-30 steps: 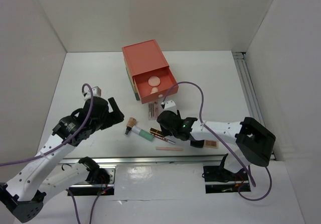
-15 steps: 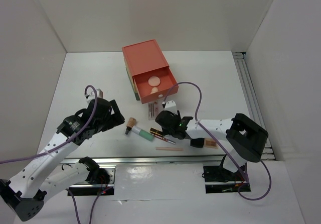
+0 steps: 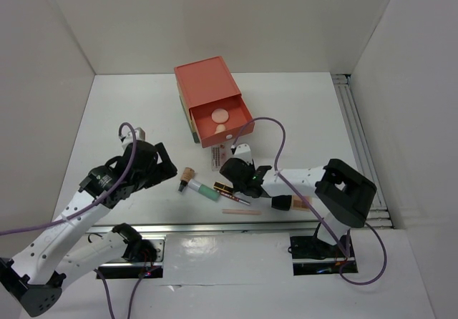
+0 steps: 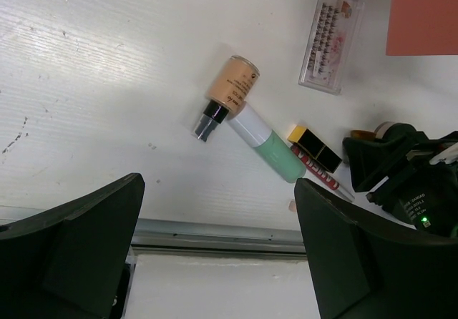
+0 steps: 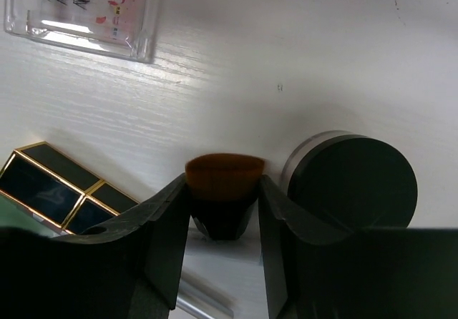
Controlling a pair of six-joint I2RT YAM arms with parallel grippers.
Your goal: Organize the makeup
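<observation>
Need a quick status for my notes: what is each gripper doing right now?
Left gripper: open, holding nothing.
Right gripper: jaws flank a small brush; whether they grip it cannot be told.

Bright, even light falls from overhead on the white table (image 3: 308, 119), leaving only soft, short shadows beside the drawer box (image 3: 207, 83) and under the arms, while the glossy strip (image 3: 229, 244) at the near edge mirrors a pale glare. In the wrist views the dark fingers of the left gripper (image 4: 218, 190) and right gripper (image 5: 224, 190) loom blurred and underlit in the foreground. The tabletop behind them is sharp, with grey shadow pooled round the brush (image 5: 224, 176) and highlights on the clear lash case (image 5: 79, 8).
</observation>
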